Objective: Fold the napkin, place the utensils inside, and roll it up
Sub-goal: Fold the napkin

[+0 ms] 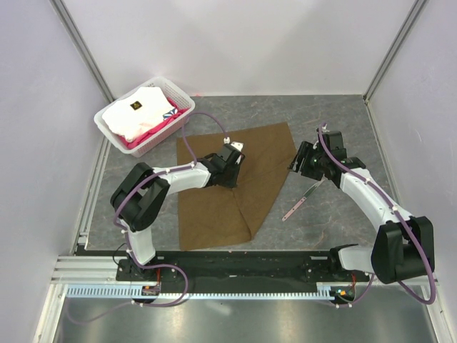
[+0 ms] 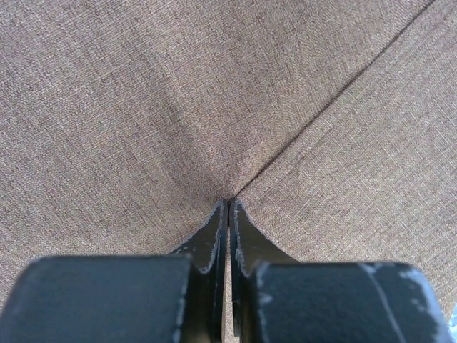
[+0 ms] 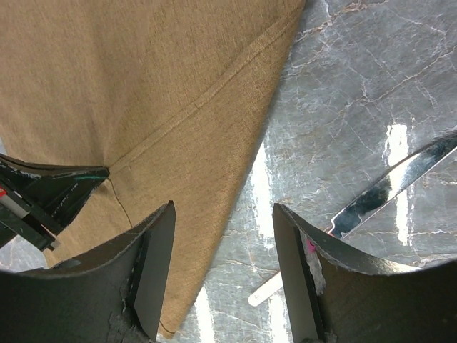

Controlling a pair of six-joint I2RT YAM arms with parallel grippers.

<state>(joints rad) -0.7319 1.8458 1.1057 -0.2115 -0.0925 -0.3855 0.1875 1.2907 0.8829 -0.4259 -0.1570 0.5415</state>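
Observation:
The brown napkin lies on the grey table, partly folded, with a crease running across it. My left gripper is shut, its tips pinching the napkin where a folded layer's edge ends. It also shows in the right wrist view. My right gripper is open and empty, above the napkin's right edge. The utensil, a silvery knife with a pale handle, lies on the table just right of the napkin.
A white basket with white and pink folded cloths stands at the back left. The grey marbled table is walled by white panels on three sides.

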